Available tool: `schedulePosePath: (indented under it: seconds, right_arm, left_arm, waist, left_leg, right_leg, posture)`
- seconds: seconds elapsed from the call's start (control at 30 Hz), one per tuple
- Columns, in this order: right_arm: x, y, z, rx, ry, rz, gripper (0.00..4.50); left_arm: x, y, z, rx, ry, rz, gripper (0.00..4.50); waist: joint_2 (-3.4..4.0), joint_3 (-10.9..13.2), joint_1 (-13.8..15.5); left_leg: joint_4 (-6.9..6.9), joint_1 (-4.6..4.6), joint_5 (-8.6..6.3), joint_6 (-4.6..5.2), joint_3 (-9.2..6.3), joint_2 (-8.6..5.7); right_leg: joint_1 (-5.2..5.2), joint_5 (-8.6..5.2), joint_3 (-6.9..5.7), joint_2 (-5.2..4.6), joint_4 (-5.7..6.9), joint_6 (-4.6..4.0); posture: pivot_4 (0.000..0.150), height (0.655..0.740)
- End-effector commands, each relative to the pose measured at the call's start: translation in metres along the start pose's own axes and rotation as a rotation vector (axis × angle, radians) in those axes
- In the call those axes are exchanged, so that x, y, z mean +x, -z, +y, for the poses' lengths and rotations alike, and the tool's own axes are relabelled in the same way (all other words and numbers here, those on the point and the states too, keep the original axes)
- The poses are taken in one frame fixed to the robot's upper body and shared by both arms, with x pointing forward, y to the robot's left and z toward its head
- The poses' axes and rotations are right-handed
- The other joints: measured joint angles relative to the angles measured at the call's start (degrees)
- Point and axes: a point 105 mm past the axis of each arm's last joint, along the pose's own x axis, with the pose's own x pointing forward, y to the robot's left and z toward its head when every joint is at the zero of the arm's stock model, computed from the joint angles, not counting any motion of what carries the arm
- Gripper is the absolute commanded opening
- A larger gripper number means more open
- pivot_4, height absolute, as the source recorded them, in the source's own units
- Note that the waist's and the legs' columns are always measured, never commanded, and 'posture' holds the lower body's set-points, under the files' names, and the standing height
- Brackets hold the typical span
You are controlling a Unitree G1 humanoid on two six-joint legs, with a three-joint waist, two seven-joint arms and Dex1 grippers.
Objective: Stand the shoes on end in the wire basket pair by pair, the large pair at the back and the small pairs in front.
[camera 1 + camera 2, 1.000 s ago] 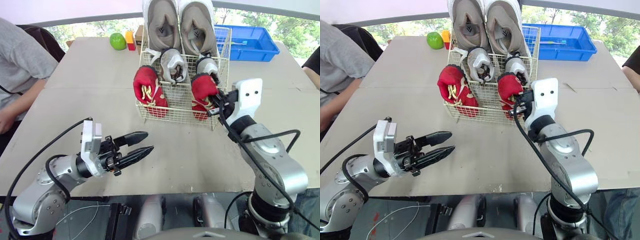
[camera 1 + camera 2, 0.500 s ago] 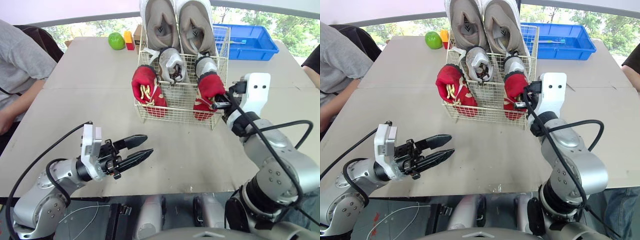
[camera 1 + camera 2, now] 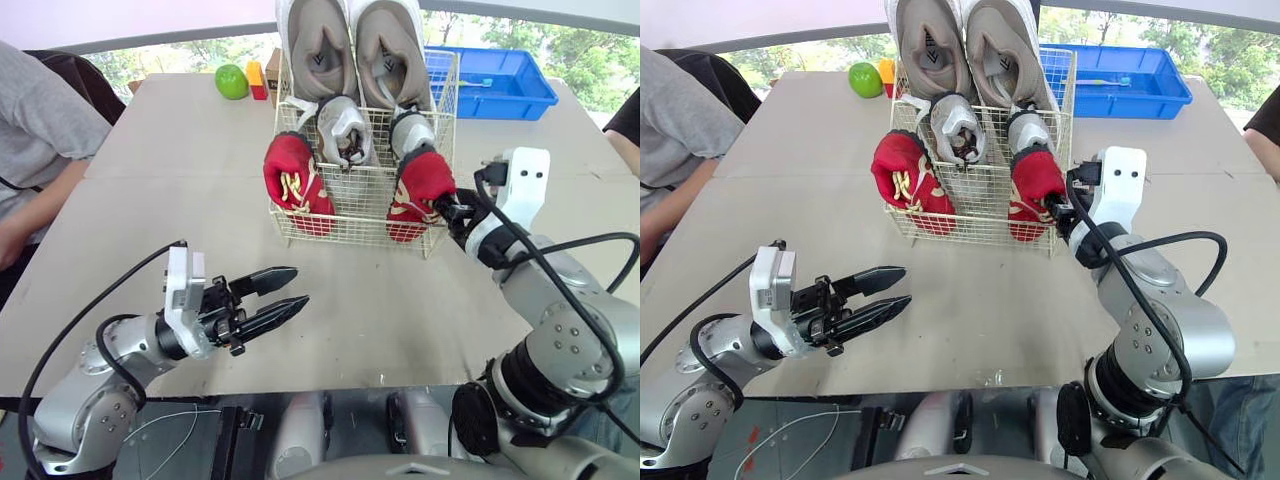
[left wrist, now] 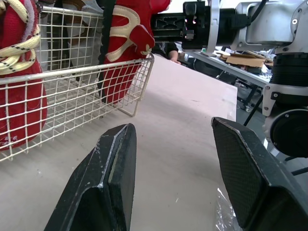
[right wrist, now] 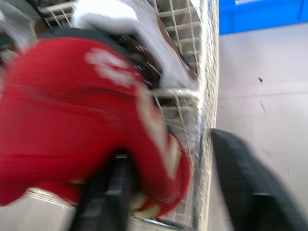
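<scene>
**Red shoe at the basket's front right corner**

Head view: the wire basket (image 3: 350, 218) stands toward the table's (image 3: 170, 190) far edge, with big grey shoes (image 3: 322, 45) on end behind and red shoes (image 3: 295, 178) in front. My left claw (image 3: 300, 285) hovers half open near the front edge.

Left wrist view: its fingers (image 4: 108, 183) point past the basket, over bare table.

Right wrist view: my right claw (image 5: 168, 144) is spread, with one finger against the right red shoe (image 5: 72, 110) and the other outside the wire.
</scene>
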Motion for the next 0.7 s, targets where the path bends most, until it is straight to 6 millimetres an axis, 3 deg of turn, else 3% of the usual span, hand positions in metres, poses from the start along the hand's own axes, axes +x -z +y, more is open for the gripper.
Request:
schedulePosePath:
  seconds: [0.03, 0.23, 0.33, 0.43, 0.6, 0.7]
  right_arm:
    - [-0.008, -0.009, 0.001, -0.063, -0.061, -0.041, 4.42]
    - [-0.026, -0.017, 0.007, -0.215, -0.237, -0.117, 4.49]
    - [-0.043, -0.012, 0.012, -0.433, -0.366, -0.142, 4.49]
    - [-0.051, -0.010, 0.013, -0.436, -0.429, -0.167, 4.49]
    - [-0.071, 0.008, 0.012, -0.574, -0.575, -0.130, 4.49]
    - [-0.083, 0.018, -0.004, -0.562, -0.607, -0.099, 4.49]
  left_arm:
    - [0.005, -0.004, -0.001, 0.023, -0.001, -0.012, 2.74]
    - [0.013, -0.005, 0.003, 0.003, -0.035, -0.015, 2.74]
    - [0.020, -0.008, 0.007, -0.001, -0.046, -0.013, 2.74]
    - [0.023, -0.008, 0.008, -0.007, -0.049, -0.006, 2.74]
    - [0.022, -0.005, 0.010, -0.026, -0.078, 0.021, 2.74]
    - [0.013, 0.003, 0.007, -0.038, -0.100, 0.067, 2.74]
  waist:
    - [0.01, 0.0, -0.1]
    - [0.04, 0.0, 0.0]
    - [0.08, 0.1, 0.4]
    - [0.07, 0.1, 0.1]
    - [0.07, 0.1, 0.4]
    - [0.05, 0.1, 0.5]
  left_leg:
    - [-0.05, 0.00, 0.00, 0.00, 0.00, -0.01]
    - [-0.29, 0.01, 0.00, 0.01, 0.01, -0.06]
    - [-0.37, -0.02, 0.00, 0.01, -0.06, -0.13]
    - [-0.39, 0.01, 0.00, 0.01, -0.02, -0.15]
    - [-0.40, 0.04, 0.00, 0.01, -0.04, -0.11]
    - [-0.40, 0.04, 0.00, 0.01, -0.04, -0.12]
  right_leg:
    - [-0.01, -0.01, 0.00, 0.00, -0.02, 0.00]
    - [-0.02, -0.03, 0.02, 0.03, -0.16, 0.01]
    - [-0.01, -0.07, 0.00, 0.07, -0.23, 0.08]
    - [0.01, -0.06, 0.08, 0.11, -0.22, 0.22]
    - [0.01, -0.04, 0.08, 0.21, -0.19, 0.26]
    - [0.05, -0.08, 0.09, 0.18, -0.22, 0.24]
  posture:
    - [0.150, 0.7400]
    - [0.150, 0.7400]
    - [0.150, 0.7400]
    - [0.150, 0.7400]
    - [0.150, 0.7400]
    - [0.150, 0.7400]
